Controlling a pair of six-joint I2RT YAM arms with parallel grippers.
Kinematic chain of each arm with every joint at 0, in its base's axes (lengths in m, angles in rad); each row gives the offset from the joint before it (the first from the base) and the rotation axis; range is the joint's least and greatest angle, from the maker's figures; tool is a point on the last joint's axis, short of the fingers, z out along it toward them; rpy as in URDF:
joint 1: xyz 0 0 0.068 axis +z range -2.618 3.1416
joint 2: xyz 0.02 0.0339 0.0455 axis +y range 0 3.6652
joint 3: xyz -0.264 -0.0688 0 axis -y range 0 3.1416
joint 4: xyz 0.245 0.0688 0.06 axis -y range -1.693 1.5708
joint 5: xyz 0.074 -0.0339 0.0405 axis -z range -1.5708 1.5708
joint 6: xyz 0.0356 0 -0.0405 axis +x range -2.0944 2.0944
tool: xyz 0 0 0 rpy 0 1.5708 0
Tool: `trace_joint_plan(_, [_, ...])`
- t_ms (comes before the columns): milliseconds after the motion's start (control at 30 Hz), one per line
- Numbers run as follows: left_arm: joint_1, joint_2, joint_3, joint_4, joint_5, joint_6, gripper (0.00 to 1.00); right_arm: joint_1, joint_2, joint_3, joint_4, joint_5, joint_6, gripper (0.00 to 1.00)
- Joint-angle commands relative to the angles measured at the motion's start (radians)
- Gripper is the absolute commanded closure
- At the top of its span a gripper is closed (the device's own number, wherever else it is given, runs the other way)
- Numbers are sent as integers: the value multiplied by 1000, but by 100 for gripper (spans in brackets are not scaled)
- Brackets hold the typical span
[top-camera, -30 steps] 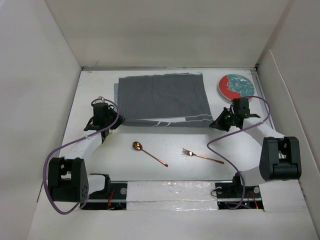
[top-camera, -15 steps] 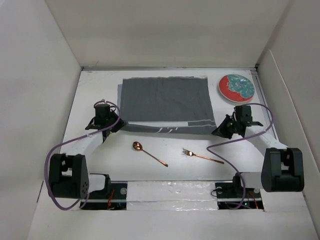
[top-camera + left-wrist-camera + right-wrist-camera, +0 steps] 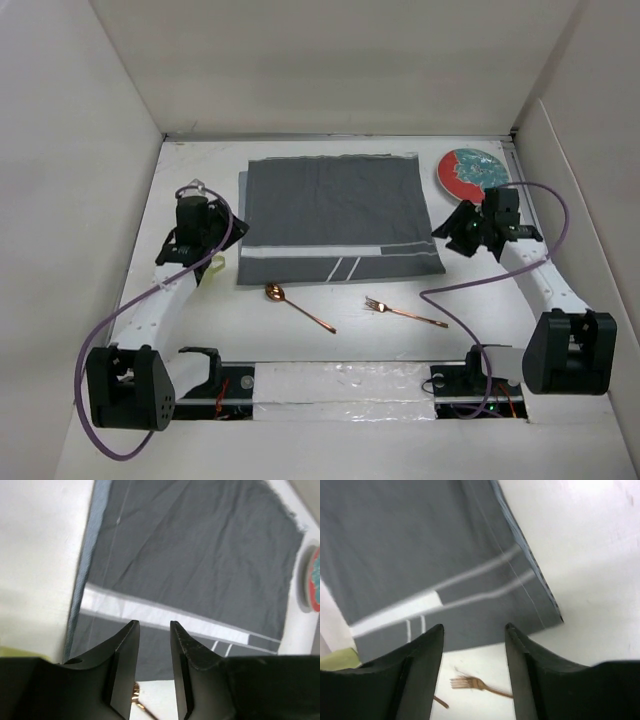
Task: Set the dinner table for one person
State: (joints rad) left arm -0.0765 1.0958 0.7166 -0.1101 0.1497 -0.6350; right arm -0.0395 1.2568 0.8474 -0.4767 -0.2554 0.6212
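1. The desk (image 3: 350, 342) fills the whole view between white walls. A grey striped placemat (image 3: 335, 215) is spread flat at its centre, towards the far side.
2. A red and teal plate (image 3: 470, 170) sits off the mat in the far right corner. A copper spoon (image 3: 298, 307) and fork (image 3: 405, 312) lie on bare desk just in front of the mat, so the setting looks barely begun.
3. The left pincer (image 3: 154, 624) hovers over the mat's left edge, its jaws a narrow gap apart and holding nothing.
4. The right pincer (image 3: 474, 627) hangs above the mat's near right corner, its jaws spread wider and also empty.
5. The plate is probably next, and its low rim gives little to grip. A shallow bite could let it tip or slip out.
6. Sliding the plate onto the cloth could bunch the mat.
7. The cutlery lies flat and thin, so fingers coming down may push it along rather than lift it.
8. The right arm's purple cable (image 3: 440, 290) loops close to the fork and might drag it.
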Motion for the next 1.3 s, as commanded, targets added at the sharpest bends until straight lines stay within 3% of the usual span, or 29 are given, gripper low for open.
trace_joint_plan(0, [6,-1,131,6,33,61,75,-13,6,80,38,53,64,49])
trace_joint_plan(33, [6,27,159,6,43,72,85,-23,18,88,64,73,87,85])
trace_joint_plan(67, [6,45,190,4,50,99,90,-45,51,100,138,91,112,100])
trace_joint_plan(133, [-5,106,306,-5,63,124,100,-86,102,126,199,67,176,100])
trace_joint_plan(233, [-97,194,498,-42,-2,192,100,-154,222,206,253,139,262,100])
trace_joint_plan(300, [-179,239,631,-62,-13,219,100,-209,309,248,283,174,320,87])
trace_joint_plan(333, [-207,278,671,-68,-27,227,100,-230,340,257,297,165,340,68])
trace_joint_plan(400, [-282,299,734,-82,-56,251,100,-267,430,289,332,111,397,49])
trace_joint_plan(500, [-325,303,712,-76,-55,264,77,-304,513,323,351,102,460,35])
trace_joint_plan(600, [-325,276,635,-47,-39,238,68,-313,610,360,386,79,530,32])
trace_joint_plan(767, [-325,279,610,-16,2,207,66,-313,723,438,385,82,630,34])
trace_joint_plan(1067, [-325,309,679,-28,-44,241,66,-284,822,611,195,177,730,48])
trace_joint_plan(1167, [-325,311,692,-25,-56,244,66,-284,828,637,141,203,758,61])
trace_joint_plan(1267, [-316,294,687,-10,-78,245,66,-284,854,691,75,206,753,85])
